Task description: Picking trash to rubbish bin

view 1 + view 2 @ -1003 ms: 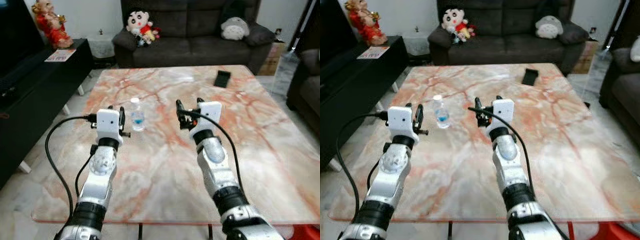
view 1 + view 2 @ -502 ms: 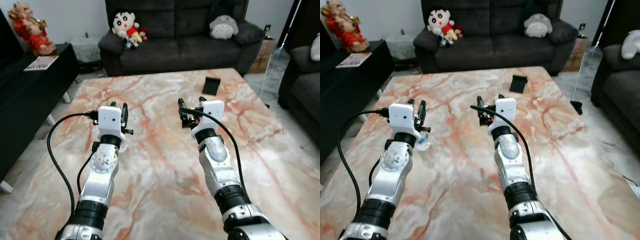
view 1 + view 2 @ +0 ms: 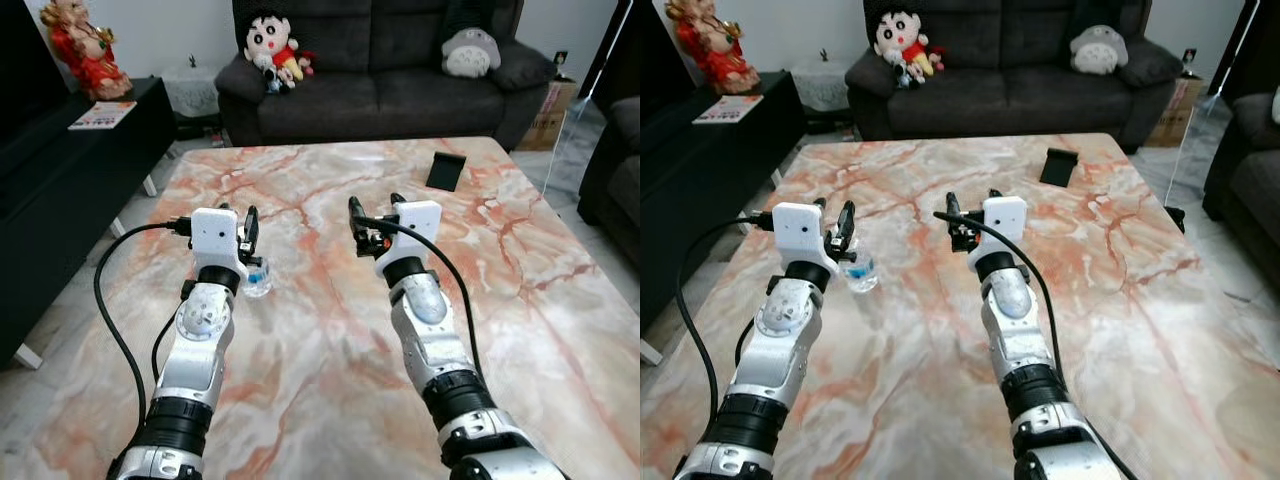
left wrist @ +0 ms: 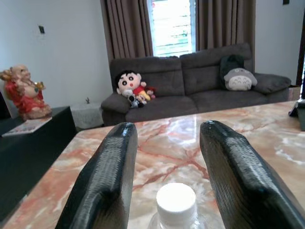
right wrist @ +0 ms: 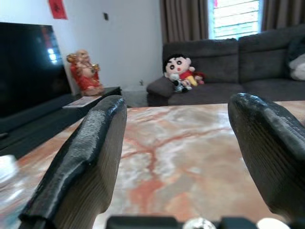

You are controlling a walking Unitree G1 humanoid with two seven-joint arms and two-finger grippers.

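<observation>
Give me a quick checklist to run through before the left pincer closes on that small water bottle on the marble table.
1. Left pincer open: ok, both black fingers are spread apart.
2. Small clear plastic water bottle with a white cap lined up between the fingers: ok, in the left wrist view the cap sits in the gap.
3. Bottle upright on the pink-veined marble table: ok.
4. Fingers low enough to grip the body: cannot tell; the cap shows below the fingertips.
5. Right pincer out of the way: ok, open and apart from the bottle.
6. Rubbish bin located: cannot tell.
</observation>
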